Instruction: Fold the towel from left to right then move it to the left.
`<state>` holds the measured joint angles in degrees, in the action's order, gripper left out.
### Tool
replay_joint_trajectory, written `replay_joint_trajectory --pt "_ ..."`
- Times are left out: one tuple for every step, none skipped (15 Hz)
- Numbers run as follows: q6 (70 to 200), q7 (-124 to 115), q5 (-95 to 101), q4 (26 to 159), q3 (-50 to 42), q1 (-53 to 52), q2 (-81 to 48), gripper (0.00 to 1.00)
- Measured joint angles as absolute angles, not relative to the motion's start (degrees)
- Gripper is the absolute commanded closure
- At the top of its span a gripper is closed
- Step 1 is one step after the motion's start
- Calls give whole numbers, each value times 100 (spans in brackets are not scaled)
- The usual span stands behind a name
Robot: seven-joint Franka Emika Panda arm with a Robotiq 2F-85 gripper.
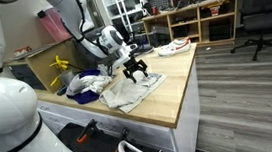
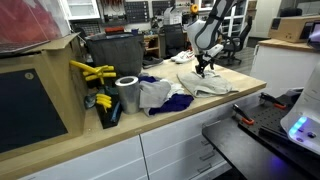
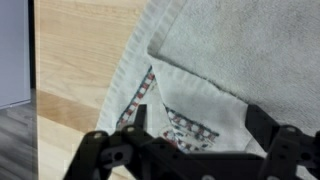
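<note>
Wood makes up the countertop (image 2: 120, 135), a long pale slab set on white cabinets (image 2: 190, 150) in a cluttered workshop. An exterior view shows an office chair (image 1: 261, 14) on grey plank flooring and a low open shelf unit (image 1: 206, 19) behind the counter's far end. At the other end of the counter are a dark bin (image 2: 115, 50), yellow clamps (image 2: 90, 72) and a shiny roll (image 2: 127, 93).

The towel (image 1: 137, 91) lies on the counter near its far end, rumpled and spread mostly flat, with its pale plain side up. A smaller white and blue heap of cloth (image 2: 160, 96) lies just beside it, on the side toward the roll. In both exterior views its longer stretch seems to run along the counter's length, though the creases leave that unsure. In the wrist view a curved hem runs beside bare wood, and between turned-over pale layers a wedge of the red-and-grey print shows, its narrow tip pointing to the top of the picture.

The gripper (image 1: 138, 72) hangs over the towel's far part with its fingers (image 3: 135, 120) spread wide and pointing down, nothing between them. Whether the tips touch the cloth cannot be told
</note>
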<state>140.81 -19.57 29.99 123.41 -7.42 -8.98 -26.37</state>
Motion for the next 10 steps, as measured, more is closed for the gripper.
replay_joint_trajectory --pt "14081 -1956 2955 12341 -717 -898 -2638 0" --pt "14081 -1945 2856 12341 -688 -894 -2639 0" --pt "14081 -1939 2738 12341 -652 -890 -2644 0" --pt "14081 -1937 2632 12341 -620 -890 -2652 0" --pt "14081 -1937 2555 12340 -594 -890 -2664 0" --pt "14081 -1937 2541 12336 -582 -892 -2684 0" --pt "14081 -1937 2541 12325 -580 -893 -2712 0" --pt "14081 -1937 2543 12302 -585 -893 -2748 0" --pt "14081 -1937 2554 12265 -596 -893 -2793 0" --pt "14081 -1937 2574 12222 -614 -894 -2839 0"
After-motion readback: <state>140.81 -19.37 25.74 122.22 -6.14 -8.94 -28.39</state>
